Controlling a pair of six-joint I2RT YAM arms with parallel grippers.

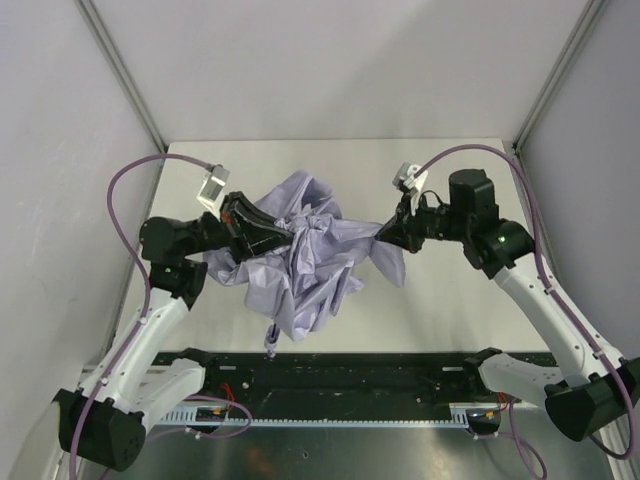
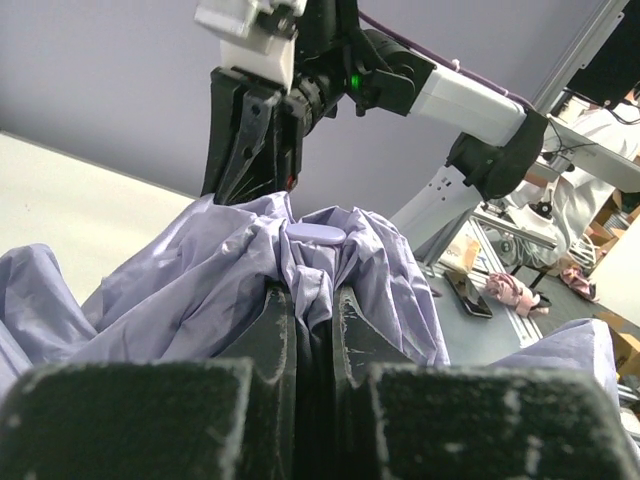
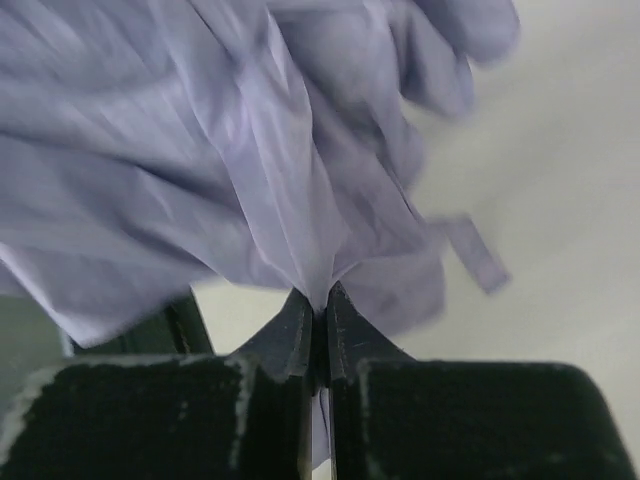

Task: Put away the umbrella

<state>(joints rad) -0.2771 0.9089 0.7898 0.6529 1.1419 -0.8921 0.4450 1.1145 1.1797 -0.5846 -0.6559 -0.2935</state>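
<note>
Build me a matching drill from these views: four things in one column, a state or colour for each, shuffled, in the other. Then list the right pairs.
Column one
1. left claw
2. right claw
3. umbrella canopy
4. left arm's cable

Column two
a. purple, looping over the arm
b. shut on fabric at the canopy's right edge
c. lavender, crumpled between the two arms
d. shut on fabric at the canopy's left side

Pairs: 1-d, 2-b, 3-c, 4-a
</note>
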